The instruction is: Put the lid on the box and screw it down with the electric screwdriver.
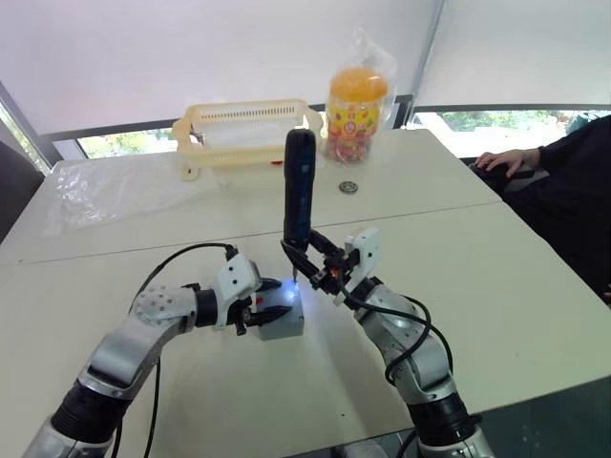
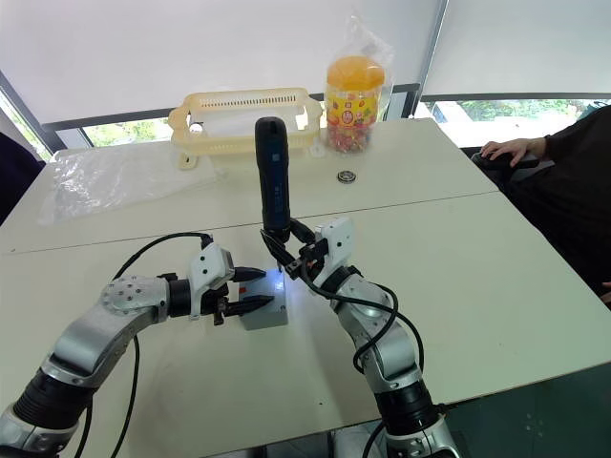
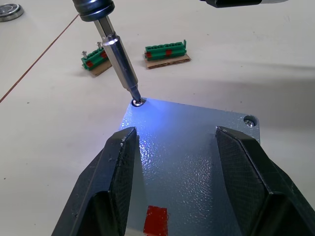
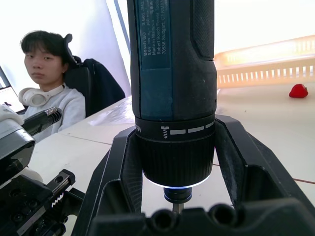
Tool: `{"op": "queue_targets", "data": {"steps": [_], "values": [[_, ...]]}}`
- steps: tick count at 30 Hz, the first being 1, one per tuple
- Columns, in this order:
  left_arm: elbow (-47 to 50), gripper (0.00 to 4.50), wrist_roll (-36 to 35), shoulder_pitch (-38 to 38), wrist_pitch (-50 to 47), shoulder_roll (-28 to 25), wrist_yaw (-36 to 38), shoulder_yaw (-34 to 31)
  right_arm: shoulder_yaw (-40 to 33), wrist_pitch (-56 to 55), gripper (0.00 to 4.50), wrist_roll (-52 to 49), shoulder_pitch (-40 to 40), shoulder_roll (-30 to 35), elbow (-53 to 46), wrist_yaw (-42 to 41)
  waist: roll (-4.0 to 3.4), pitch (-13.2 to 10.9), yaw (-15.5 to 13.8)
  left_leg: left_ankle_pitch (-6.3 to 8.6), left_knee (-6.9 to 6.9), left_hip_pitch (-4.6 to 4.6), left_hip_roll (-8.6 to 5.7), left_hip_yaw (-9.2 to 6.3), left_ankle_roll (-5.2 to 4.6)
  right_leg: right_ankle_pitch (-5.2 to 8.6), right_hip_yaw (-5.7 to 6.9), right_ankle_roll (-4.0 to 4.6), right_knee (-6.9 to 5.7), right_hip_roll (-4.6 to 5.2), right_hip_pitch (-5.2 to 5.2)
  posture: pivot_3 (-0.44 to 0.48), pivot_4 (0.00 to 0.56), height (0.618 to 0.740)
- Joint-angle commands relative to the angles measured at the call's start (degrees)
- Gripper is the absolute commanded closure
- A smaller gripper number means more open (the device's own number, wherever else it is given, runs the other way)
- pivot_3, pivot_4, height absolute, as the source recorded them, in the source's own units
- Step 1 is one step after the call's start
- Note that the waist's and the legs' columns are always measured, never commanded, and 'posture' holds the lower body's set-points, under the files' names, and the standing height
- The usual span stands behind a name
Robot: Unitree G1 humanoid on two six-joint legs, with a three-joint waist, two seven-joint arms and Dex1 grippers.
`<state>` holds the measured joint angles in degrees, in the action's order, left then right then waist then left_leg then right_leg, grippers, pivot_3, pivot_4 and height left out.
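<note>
I see the lid (image 3: 192, 142) seated flat on the box (image 1: 283, 320), which sits on the near table (image 1: 535, 286) between my two arms. A small red mark (image 3: 156, 220) shows at the box's near edge in the left wrist view, and a screw head (image 3: 250, 121) sits in one lid corner. The screwdriver (image 1: 299, 186) stands nearly upright over the box, its bit (image 3: 120, 64) down in another corner hole, where its white-blue light washes the lid.

My right gripper (image 1: 315, 262) is clamped around the screwdriver's lower barrel, a finger pressed to each side of the collar. My left gripper (image 1: 260, 303) reaches in from the left, its fingers (image 3: 115, 177) spread over the top of the lid; I cannot tell whether they touch it.

Just beyond the box lie two green blocks (image 3: 166, 50) on the table. Farther back I see a small metal ring (image 1: 348, 187), a cream basket (image 1: 248, 134), a jar (image 1: 356, 113) with an orange lid inside a clear bag, and plastic sheeting (image 1: 105, 191) to the left. A person's hand (image 1: 501, 160) rests at the far right table edge, and another person (image 4: 44, 93) sits behind in the right wrist view.
</note>
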<state>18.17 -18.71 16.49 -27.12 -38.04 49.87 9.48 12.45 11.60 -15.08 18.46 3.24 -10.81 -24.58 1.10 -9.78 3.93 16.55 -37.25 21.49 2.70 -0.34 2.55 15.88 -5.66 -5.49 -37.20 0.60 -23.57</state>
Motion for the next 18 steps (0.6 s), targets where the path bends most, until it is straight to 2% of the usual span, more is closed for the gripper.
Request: {"op": "queue_targets", "data": {"steps": [1,10,18], "values": [[-1.10,1.93,2.14,-1.47,-1.02,-0.57,-0.17,1.60,0.65,-2.90,2.80,1.12,0.24,-0.75,0.10,-0.29,0.00,0.00,0.01,0.00,0.00,0.00,0.00,0.00,0.00,0.00,0.00,0.00,0.00,0.00,0.00,0.000,0.150,0.740],[-0.96,1.93,2.17,-1.66,-1.15,-0.65,-0.35,1.57,0.31,0.82,2.80,-1.58,-1.04,-1.46,1.07,-0.68,0.01,0.03,0.01,0.00,0.00,-0.05,0.00,-0.01,0.00,0.01,0.00,0.02,0.00,0.00,0.04,0.000,0.150,0.740],[-1.04,1.93,2.14,-1.67,-1.16,-0.61,-0.24,1.67,3.53,-1.81,2.80,1.89,-1.68,1.52,1.37,-3.72,0.02,0.05,0.01,0.00,0.00,-0.07,0.00,0.00,0.00,0.02,0.00,0.04,0.00,0.00,0.06,0.000,0.150,0.740]]}}
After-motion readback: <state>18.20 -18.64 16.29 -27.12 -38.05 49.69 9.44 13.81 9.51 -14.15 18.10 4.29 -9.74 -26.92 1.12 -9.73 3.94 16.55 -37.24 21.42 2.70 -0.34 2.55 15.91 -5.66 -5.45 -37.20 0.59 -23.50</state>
